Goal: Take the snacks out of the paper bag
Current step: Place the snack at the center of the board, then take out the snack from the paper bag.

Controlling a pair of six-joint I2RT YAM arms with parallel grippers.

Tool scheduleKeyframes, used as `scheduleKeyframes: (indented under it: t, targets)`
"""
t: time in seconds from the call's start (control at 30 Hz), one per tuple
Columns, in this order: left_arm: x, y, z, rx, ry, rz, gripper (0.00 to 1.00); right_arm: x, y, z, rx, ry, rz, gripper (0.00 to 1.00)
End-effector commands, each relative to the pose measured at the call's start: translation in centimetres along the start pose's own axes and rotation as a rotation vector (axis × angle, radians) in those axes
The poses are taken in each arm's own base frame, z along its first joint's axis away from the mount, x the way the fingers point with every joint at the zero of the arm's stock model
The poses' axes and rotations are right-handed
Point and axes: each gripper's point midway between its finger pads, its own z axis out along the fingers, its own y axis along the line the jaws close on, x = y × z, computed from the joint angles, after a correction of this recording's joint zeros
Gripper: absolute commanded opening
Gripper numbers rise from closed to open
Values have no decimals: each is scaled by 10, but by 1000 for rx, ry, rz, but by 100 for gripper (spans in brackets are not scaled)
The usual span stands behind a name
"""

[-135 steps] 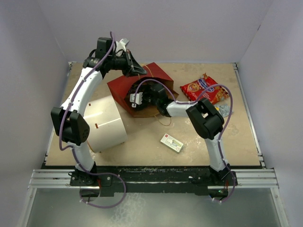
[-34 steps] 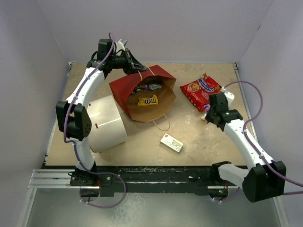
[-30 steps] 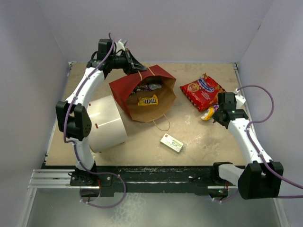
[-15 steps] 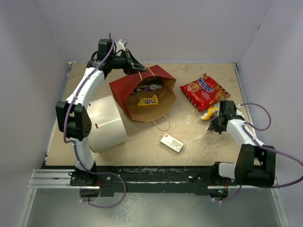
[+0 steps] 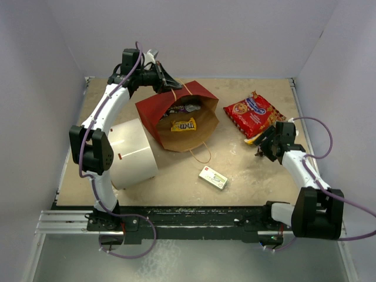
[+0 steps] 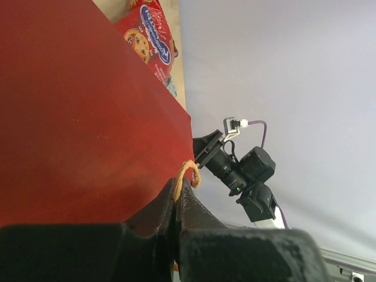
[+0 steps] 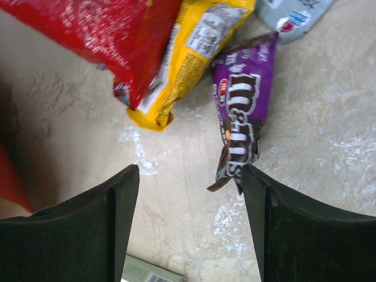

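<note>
The paper bag [image 5: 154, 109], red outside and brown inside, lies on its side with its mouth facing the near edge. My left gripper [image 5: 170, 88] is shut on its twisted handle [image 6: 189, 171] and holds the top edge up; the bag's red wall [image 6: 70, 117] fills the left part of the left wrist view. A yellow candy pack [image 5: 184, 124] and shiny packets [image 5: 187, 108] lie inside. The red cookie bag [image 5: 254, 113] lies on the table at right. My right gripper [image 7: 191, 176] is open and empty, just short of a yellow packet [image 7: 188, 53], a purple-brown candy packet [image 7: 242, 126] and a pale blue wrapper [image 7: 294, 12].
A big white cylinder [image 5: 132, 153] lies on its side to the left of the paper bag. A small flat white-and-green box [image 5: 213, 177] lies near the middle front, and its corner shows in the right wrist view [image 7: 147, 273]. Walls enclose the table.
My right gripper came out of the paper bag, swung to the right side and now stands open by the packets beside the cookie bag. The left gripper still holds the handle.
</note>
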Motion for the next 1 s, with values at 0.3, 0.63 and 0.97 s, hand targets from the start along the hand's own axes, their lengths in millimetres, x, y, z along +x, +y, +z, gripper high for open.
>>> scheduleKeyframes:
  t: [0.3,0.63,0.97]
  targets:
    - [-3,-27,-13,51,-42,76,0,3,97,-39,-484,43,-521,78]
    - [1,-31,-21,43,-57,79,0,66,237,-79,-886,-96,-1191,82]
    - [11,-34,-27,36,-58,76,0,130,310,-90,-1125,-534,-1821,82]
